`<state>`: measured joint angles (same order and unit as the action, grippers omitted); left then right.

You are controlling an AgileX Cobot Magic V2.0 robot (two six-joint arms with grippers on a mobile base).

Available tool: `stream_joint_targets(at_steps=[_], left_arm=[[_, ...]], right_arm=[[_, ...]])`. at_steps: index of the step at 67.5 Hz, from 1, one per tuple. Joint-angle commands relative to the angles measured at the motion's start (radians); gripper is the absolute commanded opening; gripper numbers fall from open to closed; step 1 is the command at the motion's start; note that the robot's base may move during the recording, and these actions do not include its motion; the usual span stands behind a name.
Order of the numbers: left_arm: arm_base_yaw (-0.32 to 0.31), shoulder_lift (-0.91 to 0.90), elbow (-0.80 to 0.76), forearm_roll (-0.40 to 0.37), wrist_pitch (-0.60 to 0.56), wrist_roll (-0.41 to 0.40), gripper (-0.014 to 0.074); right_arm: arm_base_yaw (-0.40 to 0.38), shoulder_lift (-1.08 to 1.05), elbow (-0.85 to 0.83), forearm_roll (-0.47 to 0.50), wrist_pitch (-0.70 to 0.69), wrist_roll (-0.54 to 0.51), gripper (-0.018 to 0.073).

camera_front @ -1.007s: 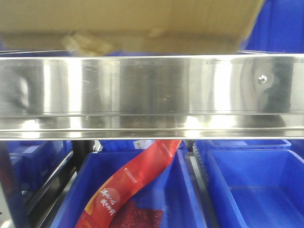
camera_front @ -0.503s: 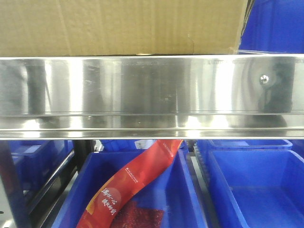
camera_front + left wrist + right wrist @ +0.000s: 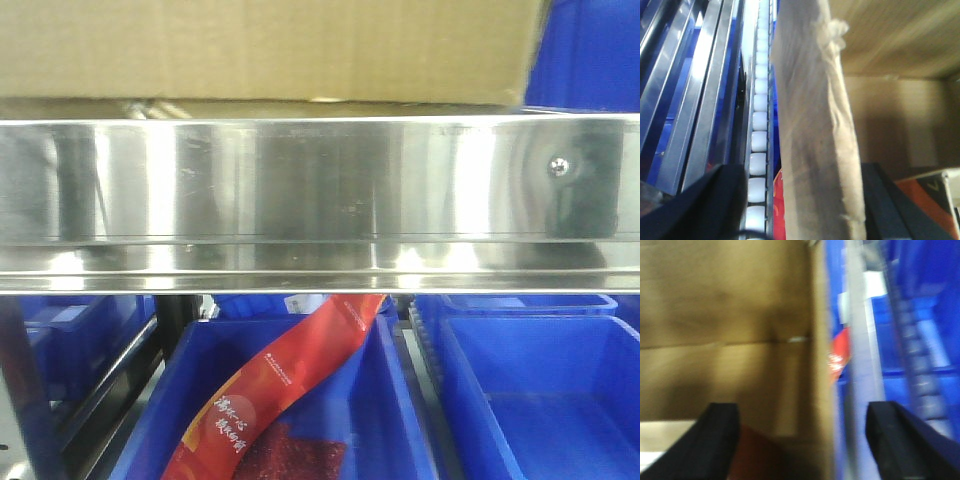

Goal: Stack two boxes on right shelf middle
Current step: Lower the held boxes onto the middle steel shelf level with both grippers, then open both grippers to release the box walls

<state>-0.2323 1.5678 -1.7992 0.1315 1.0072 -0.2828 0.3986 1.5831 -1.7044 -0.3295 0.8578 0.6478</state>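
Cardboard box (image 3: pixel 265 50) sitting just above the steel shelf (image 3: pixel 320 190) lip; left fingers (image 3: pixel 880 200) and right fingers (image 3: pixel 900 440) spreading wide, straddling its walls.

A second ago the cardboard box (image 3: pixel 265 50) above the shelf (image 3: pixel 320 190) hangs tilted — its bottom edge slanting, a tape scrap dangling at the left, blue showing beneath it. Half a second ago its face drops to meet the shelf lip. Now its lower edge sits level and slightly higher, with a thin strip of the same box (image 3: pixel 250 108) showing beneath it — and its right corner reaches further right.
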Motion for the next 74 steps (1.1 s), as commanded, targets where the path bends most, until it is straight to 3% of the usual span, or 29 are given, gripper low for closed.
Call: stream_joint_targets(at_steps=[1, 20, 25, 36, 41, 43, 54, 59, 65, 74], left_arm=[[0.000, 0.001, -0.001, -0.016, -0.001, -0.003, 0.0361], [0.000, -0.001, -0.001, -0.016, -0.016, -0.003, 0.0358], [-0.004, -0.009, -0.015, -0.016, -0.014, -0.003, 0.0318], [-0.021, -0.044, -0.042, -0.016, -0.028, -0.003, 0.0030], [-0.021, -0.049, -0.042, -0.014, -0.042, -0.003, -0.0108], [-0.021, -0.049, -0.042, -0.014, -0.042, -0.001, -0.0109], [-0.021, -0.057, -0.040, -0.031, -0.021, -0.001, -0.0109], [-0.021, -0.088, -0.017, -0.062, -0.056, 0.020, -0.0109], [-0.044, -0.164, 0.090, -0.064, -0.159, 0.053, -0.0109], [-0.087, -0.326, 0.350, -0.060, -0.393, 0.066, -0.0109]], right_arm=[[-0.008, -0.004, -0.005, -0.015, 0.048, -0.003, 0.0418], [-0.008, -0.005, -0.077, -0.015, 0.069, -0.066, 0.0388], [-0.006, -0.017, -0.089, -0.008, 0.092, -0.066, 0.0339], [-0.006, -0.069, -0.096, 0.002, 0.106, -0.070, 0.0074], [-0.006, -0.073, -0.096, 0.002, 0.118, -0.070, -0.0101], [-0.006, -0.073, -0.096, -0.002, 0.122, -0.070, -0.0163], [-0.006, -0.078, -0.096, 0.000, 0.146, -0.086, -0.0168], [0.002, -0.091, -0.071, -0.002, 0.118, -0.152, -0.0168], [0.004, -0.136, 0.006, -0.007, 0.031, -0.203, -0.0168], [0.004, -0.265, 0.257, -0.015, -0.231, -0.203, -0.0168]])
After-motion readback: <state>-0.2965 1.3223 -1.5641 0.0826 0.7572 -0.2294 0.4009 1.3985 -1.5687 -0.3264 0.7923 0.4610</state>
